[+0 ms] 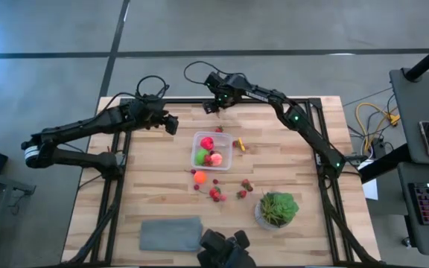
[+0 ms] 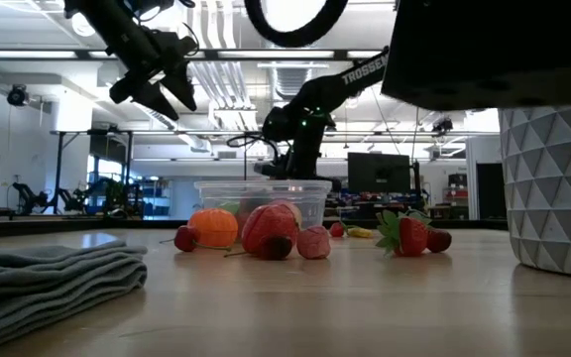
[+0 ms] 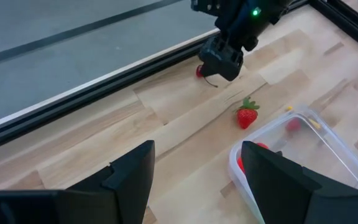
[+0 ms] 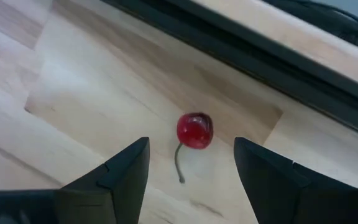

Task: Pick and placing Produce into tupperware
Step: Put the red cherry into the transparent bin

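My right hand point(image 4: 191, 165) hovers open over a red cherry point(image 4: 194, 130) at the worktop's far edge; next, lower and close on it, then carry it to the tupperware point(image 1: 211, 150); left hand point(image 3: 194, 168) waits open

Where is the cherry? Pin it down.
The cherry lies on the table's far edge by the black rail, between the right gripper's open fingers, beyond the strawberry and the clear box.

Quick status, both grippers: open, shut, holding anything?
Left gripper: open, empty, beside the tupperware.
Right gripper: open, empty, fingers straddling a cherry.
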You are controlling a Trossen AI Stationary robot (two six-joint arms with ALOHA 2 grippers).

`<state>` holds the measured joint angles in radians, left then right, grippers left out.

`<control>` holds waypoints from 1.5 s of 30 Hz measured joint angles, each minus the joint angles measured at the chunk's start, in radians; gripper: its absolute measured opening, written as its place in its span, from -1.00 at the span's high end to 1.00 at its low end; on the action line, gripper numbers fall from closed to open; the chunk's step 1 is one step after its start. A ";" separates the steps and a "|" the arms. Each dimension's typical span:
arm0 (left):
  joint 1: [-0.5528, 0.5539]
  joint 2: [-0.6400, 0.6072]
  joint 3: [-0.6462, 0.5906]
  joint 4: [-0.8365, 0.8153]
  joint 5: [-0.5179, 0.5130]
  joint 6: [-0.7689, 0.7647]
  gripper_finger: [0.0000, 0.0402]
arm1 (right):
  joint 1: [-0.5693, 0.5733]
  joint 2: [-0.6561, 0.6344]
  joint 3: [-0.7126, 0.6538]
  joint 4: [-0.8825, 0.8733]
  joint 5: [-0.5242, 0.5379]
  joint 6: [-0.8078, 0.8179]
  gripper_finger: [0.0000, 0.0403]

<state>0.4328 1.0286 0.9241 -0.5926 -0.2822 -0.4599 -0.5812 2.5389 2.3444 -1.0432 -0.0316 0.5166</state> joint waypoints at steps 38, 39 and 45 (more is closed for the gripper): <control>0.000 -0.001 0.000 0.000 -0.002 -0.001 -0.13 | -0.061 0.032 -0.010 0.033 -0.155 0.131 0.05; 0.000 -0.001 0.000 0.000 -0.004 -0.001 -0.13 | -0.061 0.032 -0.010 0.033 -0.156 0.131 0.08; 0.000 -0.001 0.000 0.001 -0.010 0.000 -0.13 | -0.061 0.032 -0.010 0.038 -0.156 0.130 0.25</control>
<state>0.4328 1.0279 0.9241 -0.5921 -0.2919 -0.4599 -0.6418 2.5706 2.3340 -1.0050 -0.1875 0.6468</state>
